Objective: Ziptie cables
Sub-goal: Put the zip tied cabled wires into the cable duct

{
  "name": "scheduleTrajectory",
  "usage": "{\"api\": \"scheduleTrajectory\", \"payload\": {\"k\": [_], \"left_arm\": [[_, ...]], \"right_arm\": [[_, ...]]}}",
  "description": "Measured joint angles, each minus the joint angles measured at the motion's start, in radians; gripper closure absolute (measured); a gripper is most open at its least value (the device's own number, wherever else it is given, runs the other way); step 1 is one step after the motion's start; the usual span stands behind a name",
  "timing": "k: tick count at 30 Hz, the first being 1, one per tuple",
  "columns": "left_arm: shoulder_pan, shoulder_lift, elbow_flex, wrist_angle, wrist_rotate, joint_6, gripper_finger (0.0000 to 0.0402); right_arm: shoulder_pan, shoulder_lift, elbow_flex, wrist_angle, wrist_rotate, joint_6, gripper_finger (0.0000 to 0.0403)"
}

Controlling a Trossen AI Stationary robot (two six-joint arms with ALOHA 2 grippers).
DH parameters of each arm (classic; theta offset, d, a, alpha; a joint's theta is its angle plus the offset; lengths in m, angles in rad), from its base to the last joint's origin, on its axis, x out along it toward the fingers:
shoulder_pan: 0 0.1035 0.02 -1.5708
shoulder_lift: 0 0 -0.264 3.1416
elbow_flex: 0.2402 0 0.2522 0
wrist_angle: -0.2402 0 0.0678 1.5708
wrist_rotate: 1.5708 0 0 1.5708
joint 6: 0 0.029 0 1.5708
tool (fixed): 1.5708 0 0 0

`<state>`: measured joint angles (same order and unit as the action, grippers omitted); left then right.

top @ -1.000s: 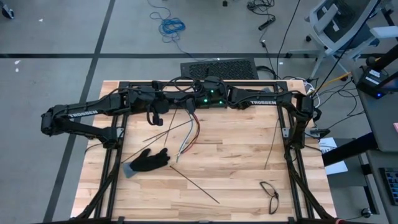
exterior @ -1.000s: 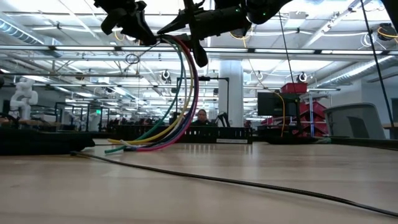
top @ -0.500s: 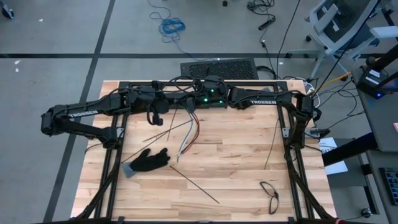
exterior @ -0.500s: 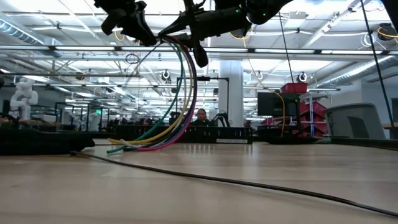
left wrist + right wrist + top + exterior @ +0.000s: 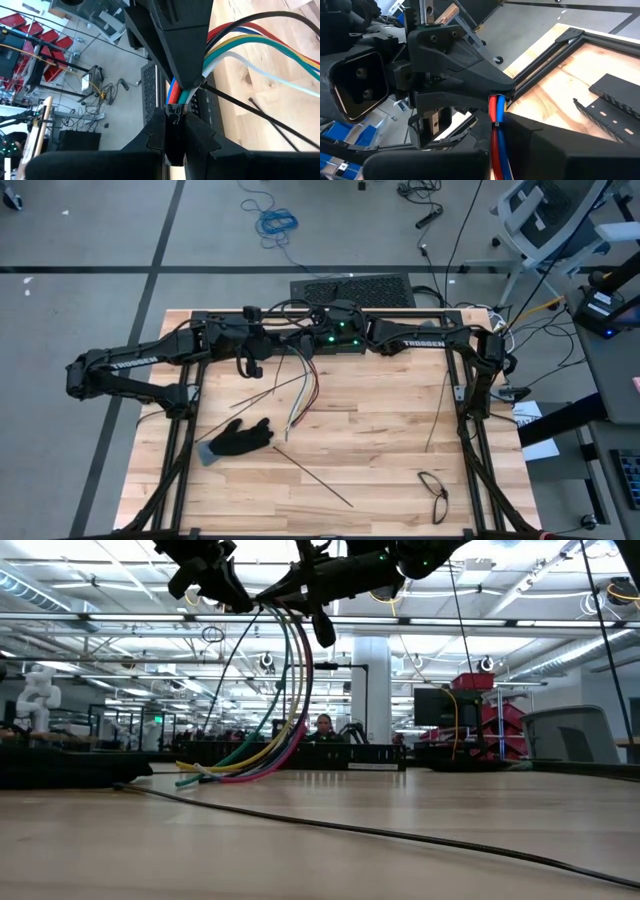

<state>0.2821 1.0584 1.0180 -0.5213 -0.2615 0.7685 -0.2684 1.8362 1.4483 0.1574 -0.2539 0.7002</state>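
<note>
Counter: wooden counter [image 5: 380, 430] carried a black glove [image 5: 235, 438] at 8 o'clock and stiff black strips [image 5: 312, 475] toward 6.
Cables: coloured cables [image 5: 303, 395] hung from 12 o'clock, loose ends trailing on the wood.
Left claw: left claw [image 5: 175, 107] clenched on the bundle's top end.
Right claw: right claw [image 5: 496, 117] clamped on the same bundle just beside it.
Handling: light, limp and likely slippery; best gripped where bunched.

A black glove [image 5: 236, 439] lies on the wooden surface [image 5: 380, 440], eyeglasses [image 5: 434, 492] near one corner, thin black strips [image 5: 312, 476] between.
</note>
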Motion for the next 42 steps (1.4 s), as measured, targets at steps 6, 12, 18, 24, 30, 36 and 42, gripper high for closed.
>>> {"api": "scheduleTrajectory", "payload": {"k": [6,12,18,24,30,36,42], "left_arm": [[0.008,-0.001,0.0,0.001,-0.007,0.004,0.036],[0.024,-0.012,-0.001,0.006,0.001,0.005,0.036],[0.034,-0.033,-0.001,0.005,0.008,0.005,0.036],[0.052,-0.064,-0.001,-0.007,0.024,0.001,0.036],[0.068,-0.08,-0.001,-0.017,0.05,0.0,0.036],[0.072,-0.086,-0.001,-0.044,0.061,-0.002,0.036],[0.072,-0.086,-0.001,-0.026,0.075,0.004,0.036]], "right_arm": [[0.006,0.0,0.0,-0.007,0.002,-0.004,0.0384],[0.019,0.0,0.002,-0.018,0.015,-0.016,0.0384],[0.025,-0.001,0.005,-0.015,0.012,-0.015,0.0384],[0.032,0.0,0.006,-0.014,0.009,-0.016,0.0385],[0.033,0.0,0.004,-0.007,0.008,-0.016,0.0385],[0.04,0.002,0.003,-0.014,0.01,-0.018,0.0386],[0.041,0.001,0.001,0.007,0.008,-0.008,0.0359]]}}
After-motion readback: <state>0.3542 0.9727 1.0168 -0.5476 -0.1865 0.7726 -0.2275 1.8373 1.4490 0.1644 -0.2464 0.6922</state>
